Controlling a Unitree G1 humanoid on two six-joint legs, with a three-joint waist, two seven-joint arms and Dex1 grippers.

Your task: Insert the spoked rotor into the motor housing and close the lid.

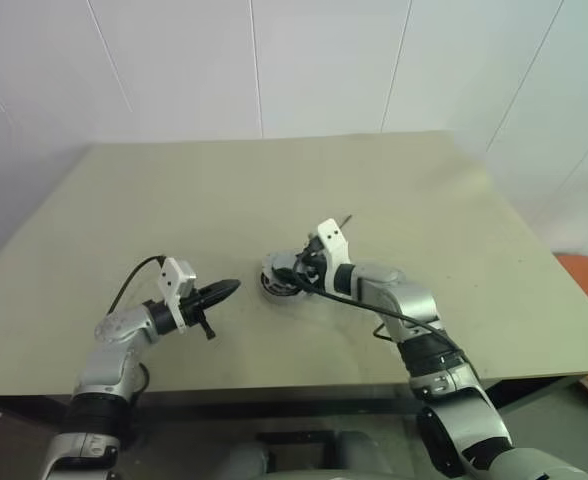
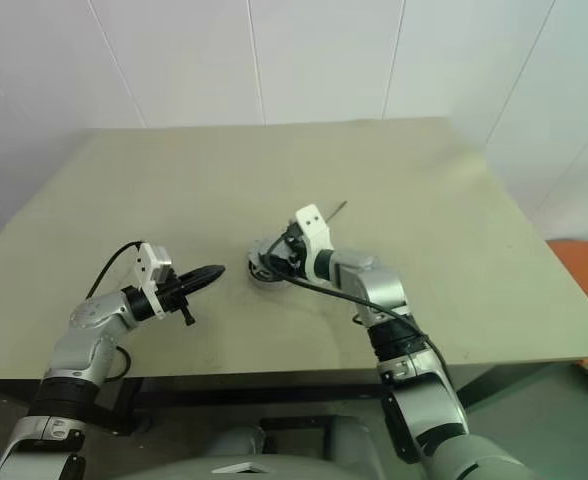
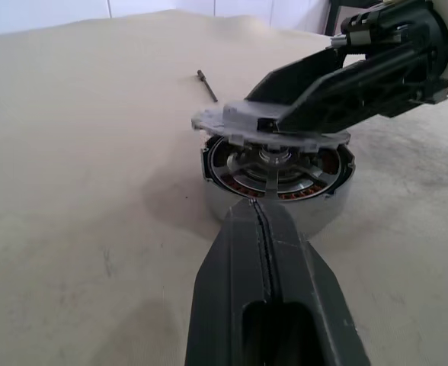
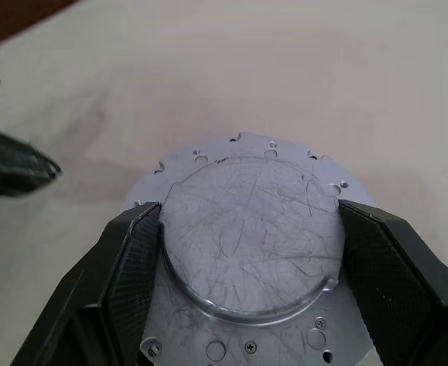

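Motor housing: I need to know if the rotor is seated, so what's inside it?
Inside the housing, the spoked rotor sits within copper windings. The lid, held above by the right gripper, covers the far part.

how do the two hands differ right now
The left hand is shut and empty, fingers pressed together, pointing at the motor housing. The right hand is spread wide, gripping the lid by its raised round middle, just above the housing. Both have black fingers and sit near the housing.

Motor housing [image 3: 277, 179] on the bench [image 1: 174, 200] near its middle, spoked rotor [image 3: 273, 164] inside it, lid [image 4: 251, 240] tilted just above it in the right claw [image 4: 247, 259], left claw [image 1: 224, 290] just left of the housing, small pin [image 3: 207, 85] on the bench behind.
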